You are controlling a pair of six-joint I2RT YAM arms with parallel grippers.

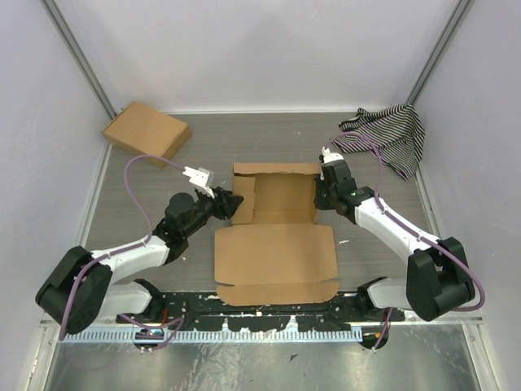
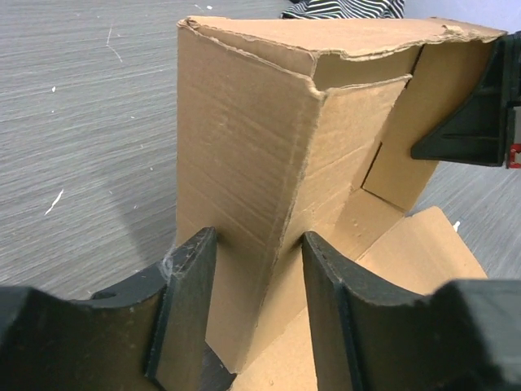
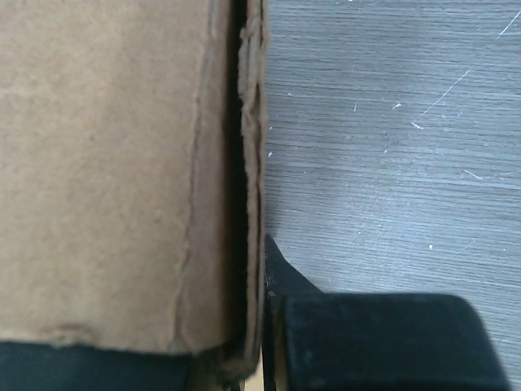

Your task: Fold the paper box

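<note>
The paper box (image 1: 275, 232) lies mid-table, its far half raised into walls and its wide lid panel flat toward me. My left gripper (image 1: 230, 204) is at the box's left wall. In the left wrist view its fingers (image 2: 191, 301) straddle that upright wall (image 2: 244, 163), open, with a gap on the inner side. My right gripper (image 1: 319, 195) is at the right wall. In the right wrist view it (image 3: 252, 269) pinches the doubled cardboard wall (image 3: 122, 163); the inner finger is mostly hidden. Its inner finger (image 2: 472, 114) shows in the left wrist view against that wall.
A second, fully formed brown box (image 1: 146, 130) sits at the far left corner. A striped cloth (image 1: 391, 138) lies at the far right. White enclosure walls surround the grey table (image 1: 203, 155). A black rail (image 1: 269, 314) runs along the near edge.
</note>
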